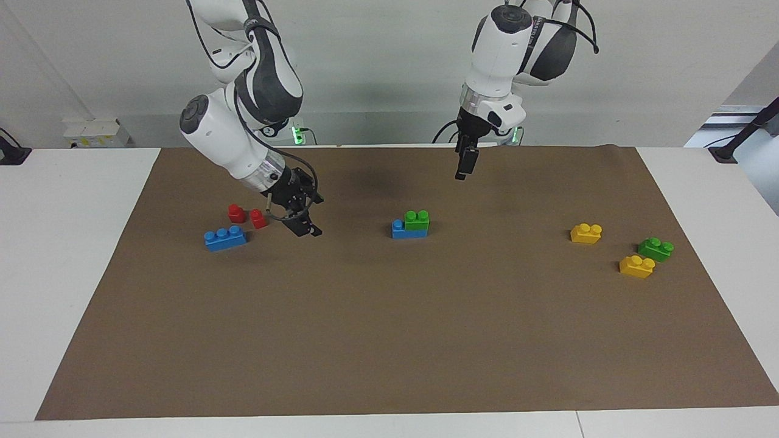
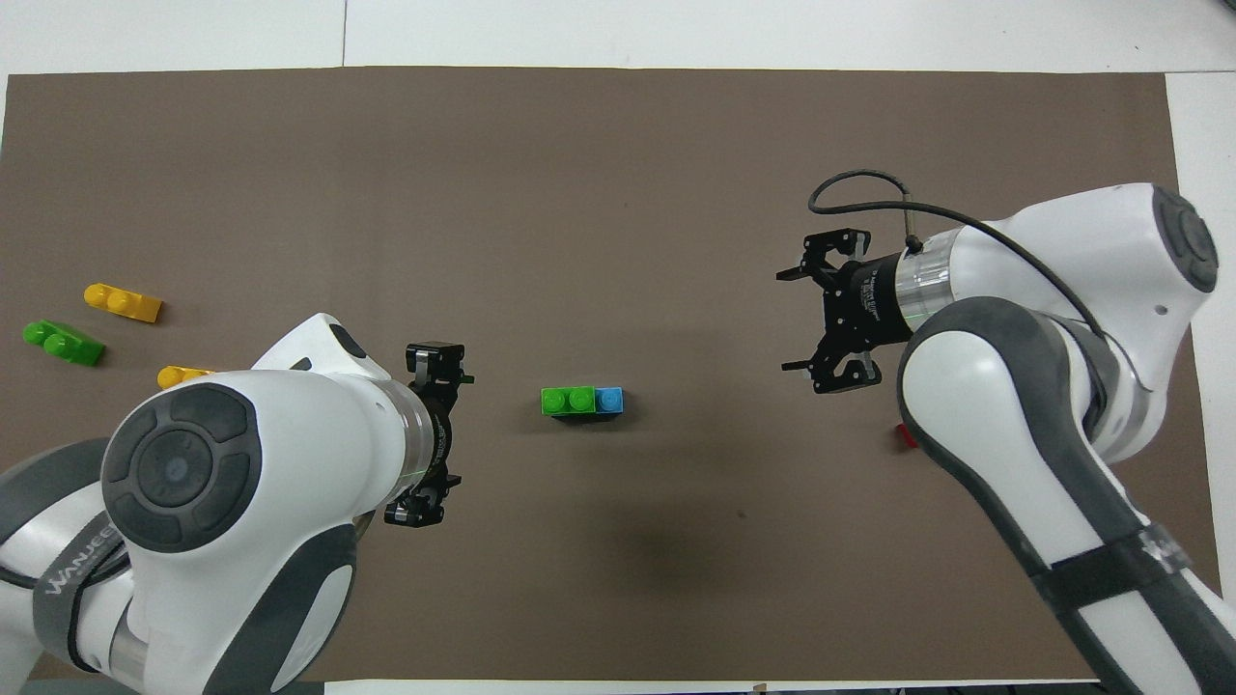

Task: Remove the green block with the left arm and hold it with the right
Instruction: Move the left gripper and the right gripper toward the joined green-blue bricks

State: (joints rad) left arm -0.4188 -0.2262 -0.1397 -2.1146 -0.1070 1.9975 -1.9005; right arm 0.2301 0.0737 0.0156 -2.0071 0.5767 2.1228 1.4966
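The left gripper (image 1: 462, 164) hangs in the air over the brown mat (image 1: 389, 340), close to the robots, with its fingers spread and nothing in them. The right gripper (image 1: 302, 218) is well above the mat, its fingers spread too and holding nothing, beside two little red blocks (image 1: 246, 216).

A bit farther out, in the middle of the mat, the green block (image 1: 417, 220) sits on top of a blue block (image 1: 401, 230). Both grippers are well apart from it.

Toward the right arm's end lies another blue block (image 1: 225, 238). Toward the left arm's end lie two yellow blocks (image 1: 586, 233) and a second green one (image 1: 655, 249).
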